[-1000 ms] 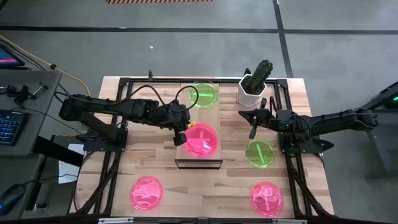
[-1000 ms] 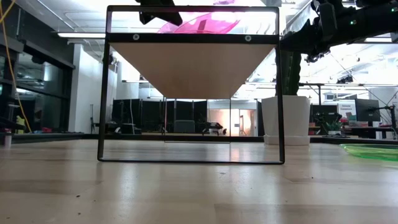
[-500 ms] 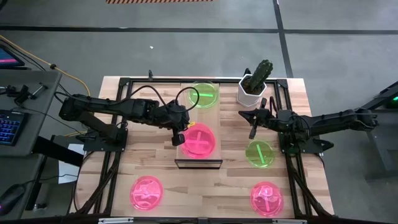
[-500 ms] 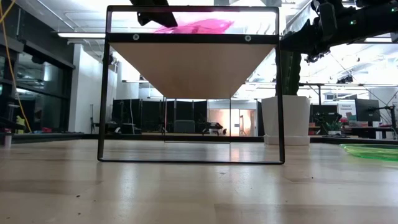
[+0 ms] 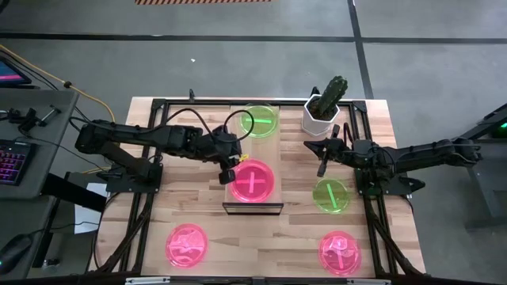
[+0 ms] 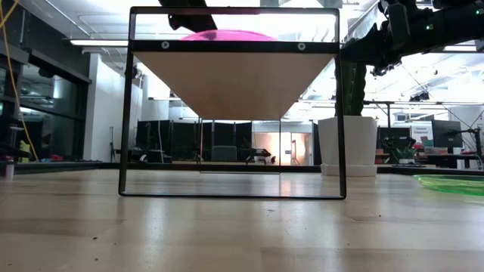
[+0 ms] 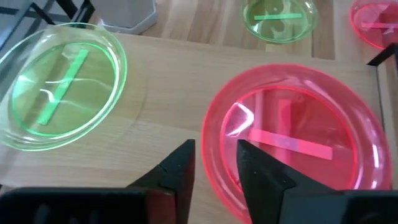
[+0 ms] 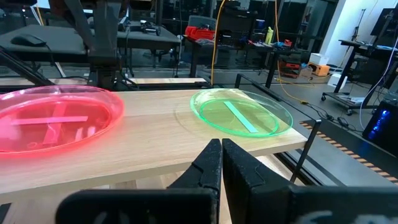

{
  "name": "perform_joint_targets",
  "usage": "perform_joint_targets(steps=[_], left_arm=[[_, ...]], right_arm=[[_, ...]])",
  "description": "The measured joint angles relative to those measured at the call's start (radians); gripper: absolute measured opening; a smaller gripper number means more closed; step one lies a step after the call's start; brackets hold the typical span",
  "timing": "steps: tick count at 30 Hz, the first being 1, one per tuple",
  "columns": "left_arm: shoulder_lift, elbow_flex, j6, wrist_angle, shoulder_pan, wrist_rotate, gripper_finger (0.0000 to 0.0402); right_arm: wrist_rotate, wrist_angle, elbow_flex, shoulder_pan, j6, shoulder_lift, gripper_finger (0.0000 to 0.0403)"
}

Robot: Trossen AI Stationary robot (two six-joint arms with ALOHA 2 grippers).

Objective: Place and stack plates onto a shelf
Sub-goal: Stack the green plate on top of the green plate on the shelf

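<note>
On shelf (image 5: 252, 162) | left gripper (image 5: 229, 169) unclenched astride pink plate (image 5: 253, 179) rim | risk: retreating finger drags plate off near edge

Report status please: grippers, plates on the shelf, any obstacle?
Left gripper open at pink plate rim, plate flat on shelf. Right gripper shut, waiting. Green plate also shelved. No obstacle seen.

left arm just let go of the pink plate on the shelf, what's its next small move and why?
Probably lift the left pincer up and back off the shelf. The pink plate now lies flat on the board, where a second ago it was tilted in the grip, and the fingers have opened at its rim. Three plates remain on the table, the nearest to this arm being the pink one at front left.
</note>
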Motion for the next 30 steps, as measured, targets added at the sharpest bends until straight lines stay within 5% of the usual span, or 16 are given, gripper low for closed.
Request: perform_joint_targets(steps=[10,23,30], left_arm=[[-0.069,-0.041,0.060,0.014,0.032,-0.057,0.0136],[-0.416,-0.722,0.162,1.018,0.020,-0.056,0.0136],[-0.470,-0.840,0.209,1.145,0.044,0.069,0.0136]], right_arm=[[0.000,-0.018,0.000,0.000,0.011,0.000,0.0000],[0.000,-0.031,0.000,0.000,0.013,0.000,0.0000],[0.007,-0.002,0.002,-0.006,0.094,0.000,0.0005]])
